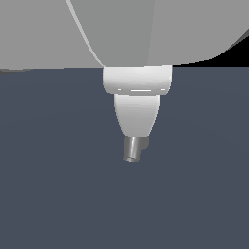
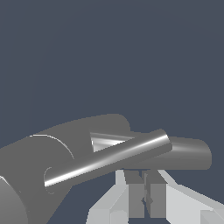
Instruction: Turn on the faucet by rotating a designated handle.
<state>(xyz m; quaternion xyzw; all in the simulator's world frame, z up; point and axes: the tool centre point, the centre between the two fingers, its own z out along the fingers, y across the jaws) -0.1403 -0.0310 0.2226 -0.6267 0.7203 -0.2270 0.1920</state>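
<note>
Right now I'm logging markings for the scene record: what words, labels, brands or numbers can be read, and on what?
None: no readable text in either view.
The faucet, its handle and the hand show plain grey or white surfaces, with no lettering.

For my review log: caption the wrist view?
Hand close beside the faucet, fingers nearly together beneath a shiny slanted tube.
</note>
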